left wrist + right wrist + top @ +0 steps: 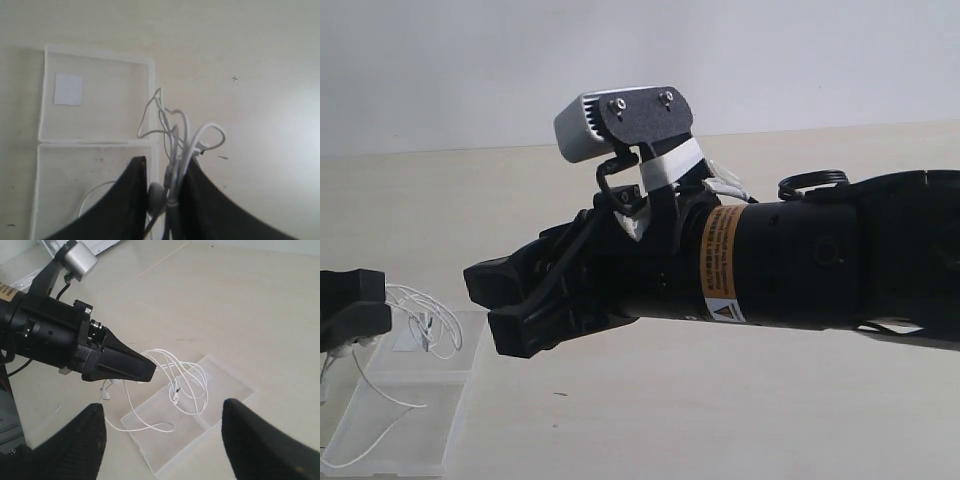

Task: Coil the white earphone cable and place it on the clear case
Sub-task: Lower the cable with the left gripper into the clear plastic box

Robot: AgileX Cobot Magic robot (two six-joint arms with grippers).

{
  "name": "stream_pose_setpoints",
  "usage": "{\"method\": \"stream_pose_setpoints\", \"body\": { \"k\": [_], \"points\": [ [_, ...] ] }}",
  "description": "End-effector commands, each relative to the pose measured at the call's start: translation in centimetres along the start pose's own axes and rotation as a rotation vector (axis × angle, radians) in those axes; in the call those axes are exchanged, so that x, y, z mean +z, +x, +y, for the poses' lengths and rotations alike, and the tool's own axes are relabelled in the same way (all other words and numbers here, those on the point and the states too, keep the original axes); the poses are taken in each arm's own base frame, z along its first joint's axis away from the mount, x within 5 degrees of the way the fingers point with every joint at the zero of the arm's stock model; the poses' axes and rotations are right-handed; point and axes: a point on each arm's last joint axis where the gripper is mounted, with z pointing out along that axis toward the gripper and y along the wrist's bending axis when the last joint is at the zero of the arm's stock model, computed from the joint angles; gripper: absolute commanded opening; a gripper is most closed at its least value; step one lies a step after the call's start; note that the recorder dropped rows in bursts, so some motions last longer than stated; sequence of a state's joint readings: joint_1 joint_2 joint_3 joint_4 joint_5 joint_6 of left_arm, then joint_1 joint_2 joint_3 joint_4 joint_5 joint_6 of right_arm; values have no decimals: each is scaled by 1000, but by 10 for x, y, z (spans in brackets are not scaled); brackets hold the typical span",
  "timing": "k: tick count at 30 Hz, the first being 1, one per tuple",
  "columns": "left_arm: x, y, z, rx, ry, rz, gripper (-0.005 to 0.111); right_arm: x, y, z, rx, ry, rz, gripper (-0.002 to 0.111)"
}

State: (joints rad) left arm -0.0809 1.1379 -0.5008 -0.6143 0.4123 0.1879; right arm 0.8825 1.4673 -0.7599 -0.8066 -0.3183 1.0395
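Setting: robotics lab bench. Bare pale tabletop (740, 400), plain white wall (770, 60) behind, black arm (820, 270) bearing orange warning label (720, 240).

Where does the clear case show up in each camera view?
Exterior view: the clear case is in the lower left corner, beside the left gripper.
Left wrist view: the case lies open flat beyond the left gripper.
Right wrist view: the case lies below the left gripper's tip.
Shared landmark: the white earphone cable looped over it.

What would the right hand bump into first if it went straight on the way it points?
Probably the white earphone cable looped over the clear case, just ahead of the right hand; depth is hard to judge.
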Motion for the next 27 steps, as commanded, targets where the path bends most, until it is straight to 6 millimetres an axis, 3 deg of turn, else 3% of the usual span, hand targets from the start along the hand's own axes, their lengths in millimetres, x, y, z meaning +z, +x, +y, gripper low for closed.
{"method": "stream_pose_setpoints", "body": {
  "k": [1,14,27],
  "points": [
    [5,-1,2,-66,-12,-1,0,-1,-3,2,-3,-13,-13,63],
    [10,4,5,-46,-31,56,0,-1,-3,3,-15,-17,-10,63],
    [20,21,20,-208,-81,5,0,-1,-2,2,-12,-16,-9,63]
  ]
}}
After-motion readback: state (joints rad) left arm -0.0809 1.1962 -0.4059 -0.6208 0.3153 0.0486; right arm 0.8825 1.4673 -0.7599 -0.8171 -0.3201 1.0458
